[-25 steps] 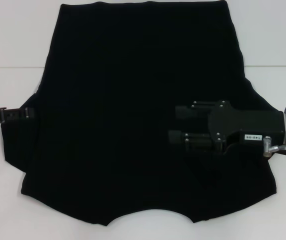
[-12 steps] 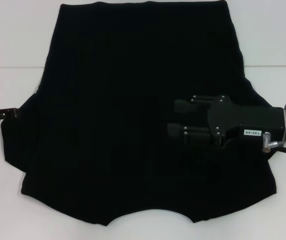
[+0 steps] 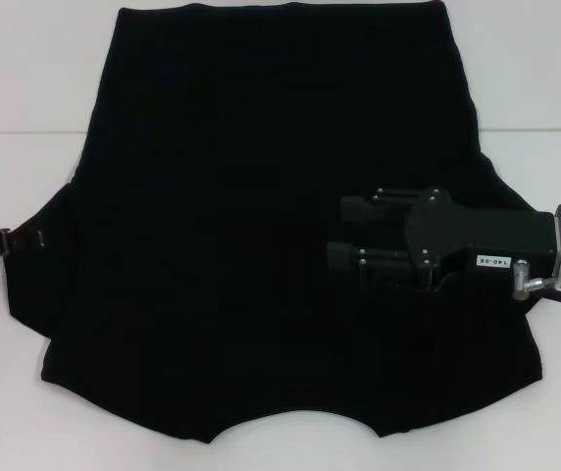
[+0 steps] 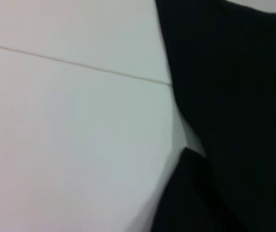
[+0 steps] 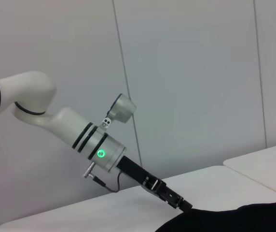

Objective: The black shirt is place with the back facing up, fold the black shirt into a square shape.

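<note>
Lying spread across the white surface (image 3: 25, 59), the black shirt (image 3: 231, 226) is waiting for its first fold. The right tool (image 3: 344, 235) is hovering over its right half, jaws apart; the left tool (image 3: 6, 240) is reaching the left sleeve, grip unclear. Pinching both sleeve edges evenly would probably be keeping the fold square.

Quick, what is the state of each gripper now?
Left gripper: at the black shirt's left sleeve edge; cannot be told.
Right gripper: over the shirt's right part, open, holding nothing.
</note>
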